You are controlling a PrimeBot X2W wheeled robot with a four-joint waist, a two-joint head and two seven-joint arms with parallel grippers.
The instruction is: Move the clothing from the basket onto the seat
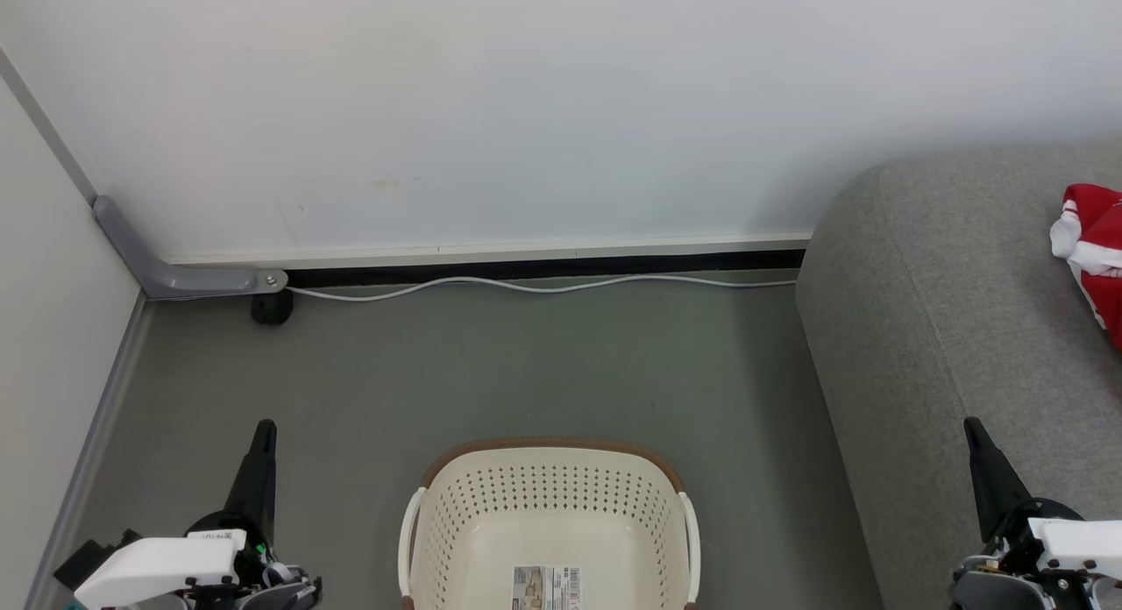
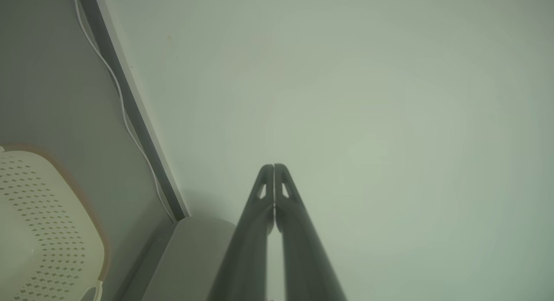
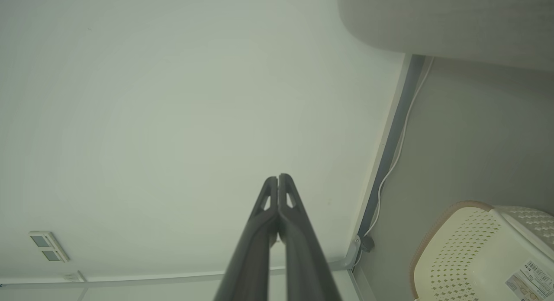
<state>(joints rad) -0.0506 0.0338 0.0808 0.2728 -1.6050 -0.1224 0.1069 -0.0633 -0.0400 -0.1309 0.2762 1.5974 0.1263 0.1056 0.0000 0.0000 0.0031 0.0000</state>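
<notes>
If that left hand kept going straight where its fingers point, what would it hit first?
Most likely the white wall: the shut left hand aims at it with nothing in between, though depth is unclear.

A: How much of the clothing [image 1: 1094, 259] shows from the head camera?
B: A red and white bunch at 3 o'clock; the frame edge cuts off the rest, so I can't tell its shape.
A: And the basket [image 1: 548, 492]?
B: Its near half drops off at 6 o'clock. The label [image 1: 546, 586] on its floor is clipped there too, the print too small to read.
A: The seat [image 1: 947, 329]?
B: One rounded end; it runs out of frame at 3 and 5 o'clock.
A: That pale plate [image 3: 47, 247] at 8 o'clock in the right wrist view?
B: Too small to tell what it is
</notes>
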